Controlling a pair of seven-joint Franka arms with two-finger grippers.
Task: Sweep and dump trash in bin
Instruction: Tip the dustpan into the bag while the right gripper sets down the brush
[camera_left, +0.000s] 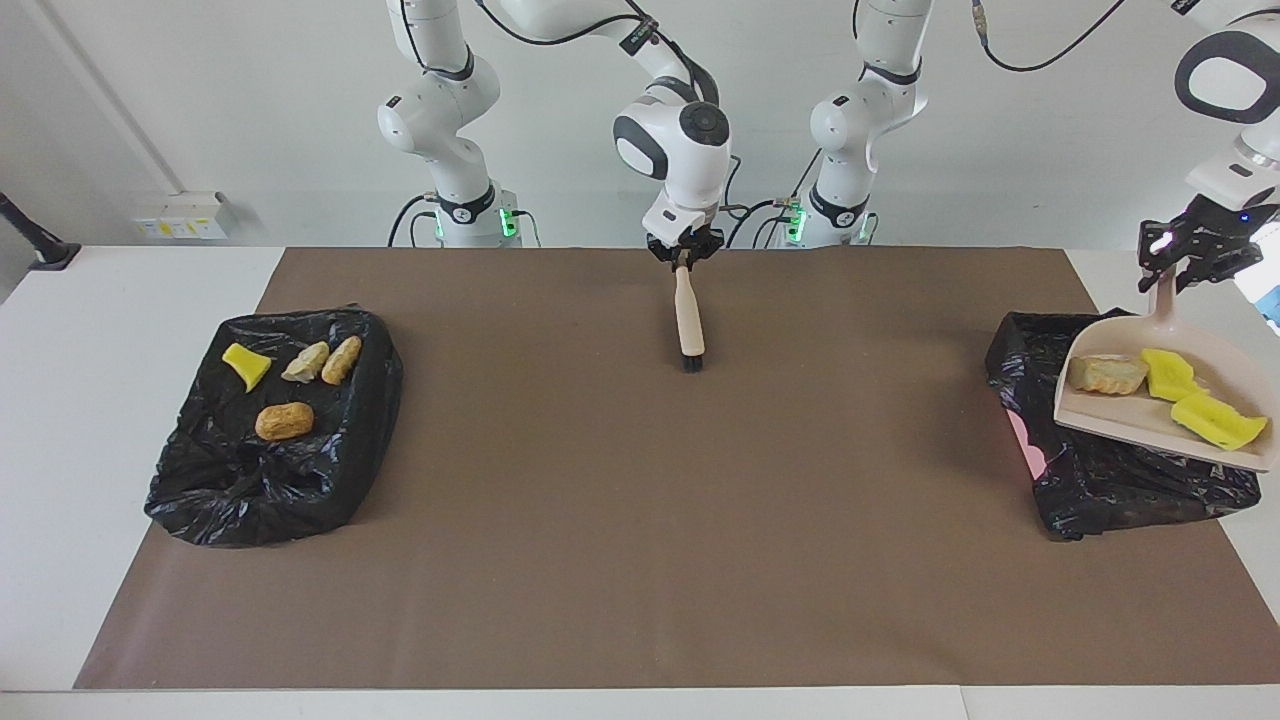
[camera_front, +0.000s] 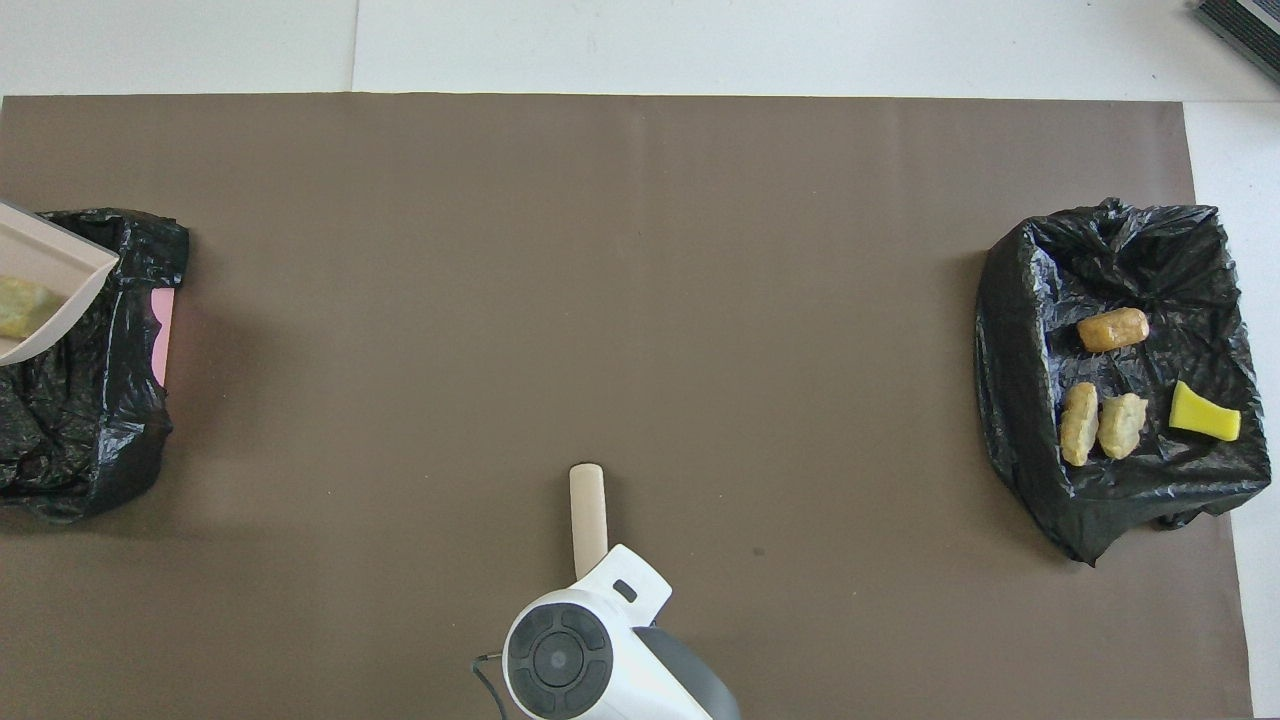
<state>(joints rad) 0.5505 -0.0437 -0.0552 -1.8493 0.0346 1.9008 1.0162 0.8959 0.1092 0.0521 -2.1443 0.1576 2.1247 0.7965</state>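
The left gripper (camera_left: 1196, 262) clamps the dustpan (camera_left: 1150, 415) handle — pan hanging over the black-lined bin (camera_left: 1110, 480), lip pointing away from the robots. The right gripper (camera_left: 684, 258), clamped on the brush (camera_left: 687, 320), waits.

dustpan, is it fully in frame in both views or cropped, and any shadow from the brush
Facing view: the dustpan shows whole, held by the left gripper over the black bag. Overhead view: cropped at the frame edge. The brush throws only a faint soft shadow on the mat.
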